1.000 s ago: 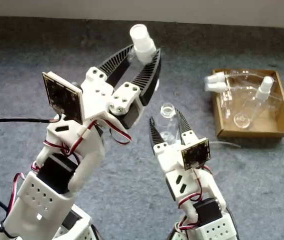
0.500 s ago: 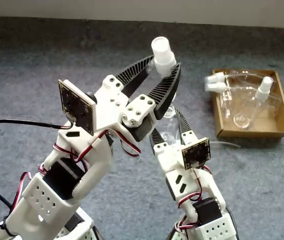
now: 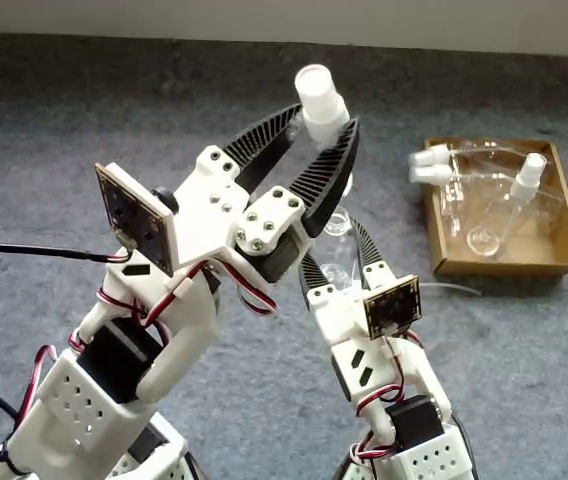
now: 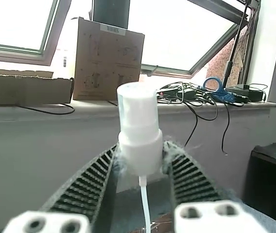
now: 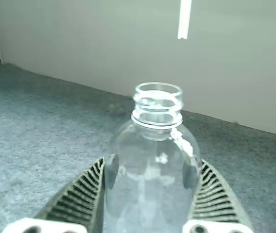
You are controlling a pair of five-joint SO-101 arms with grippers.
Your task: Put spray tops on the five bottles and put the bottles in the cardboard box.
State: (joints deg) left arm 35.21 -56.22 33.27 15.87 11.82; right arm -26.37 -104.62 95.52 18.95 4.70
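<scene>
My left gripper is raised above the table and shut on a white spray top, whose thin dip tube hangs down between the fingers. In the left wrist view the spray top stands upright between the ribbed fingers. Just below, my right gripper is shut on an upright clear bottle with an open neck. The dip tube's end hangs above the neck and a little to one side. The cardboard box lies on the right.
Clear bottles with white spray tops lie inside the box. A thin clear tube lies on the grey carpet just in front of the box. A pale wall runs behind the table.
My left gripper has carried the spray top to the right, to a spot above the bottle's neck, then shifted slightly. The right gripper and its bottle have stayed still.
</scene>
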